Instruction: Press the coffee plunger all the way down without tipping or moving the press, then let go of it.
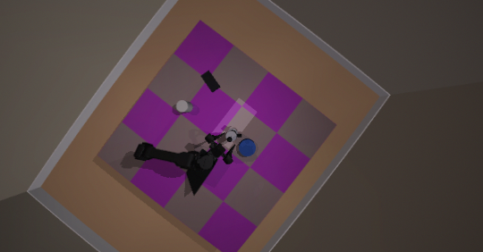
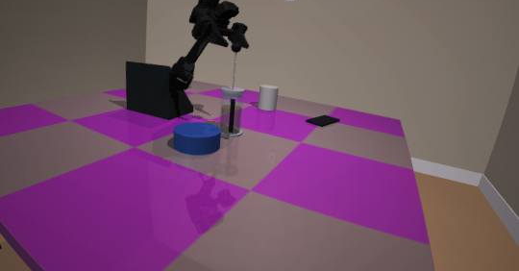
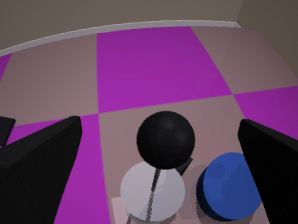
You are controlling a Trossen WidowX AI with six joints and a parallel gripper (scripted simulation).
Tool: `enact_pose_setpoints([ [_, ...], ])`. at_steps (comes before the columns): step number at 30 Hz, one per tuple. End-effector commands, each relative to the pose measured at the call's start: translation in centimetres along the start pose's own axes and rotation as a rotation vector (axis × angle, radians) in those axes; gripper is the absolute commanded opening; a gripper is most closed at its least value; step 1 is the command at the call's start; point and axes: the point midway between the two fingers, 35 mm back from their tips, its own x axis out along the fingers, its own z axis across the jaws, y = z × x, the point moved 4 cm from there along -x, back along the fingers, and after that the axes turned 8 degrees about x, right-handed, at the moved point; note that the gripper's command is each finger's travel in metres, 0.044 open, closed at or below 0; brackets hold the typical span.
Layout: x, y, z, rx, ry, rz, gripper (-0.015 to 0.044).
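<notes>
The coffee press (image 2: 232, 112) stands upright on the checkered table (image 2: 336, 181), just beside a blue round dish (image 2: 197, 138), its plunger rod raised high and topped by a black knob (image 3: 165, 140). The gripper (image 3: 162, 156) sits right over that knob with its jaws spread wide, 1 on each side and neither touching it, holding nothing. Farther back are 1 white cylinder (image 2: 268, 97) and 1 flat black block (image 2: 323, 120).
</notes>
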Motion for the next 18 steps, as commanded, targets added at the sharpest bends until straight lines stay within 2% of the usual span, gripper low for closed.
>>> enact_pose_setpoints([
  [1, 0.13, 0.08, -0.11, 0.006, 0.005, 0.0, 0.0335],
  [9, 0.13, 0.08, -0.11, 0.006, 0.005, 0.0, 0.0125],
  [18, 0.13, 0.08, -0.11, 0.006, 0.005, 0.0, 0.0117],
])
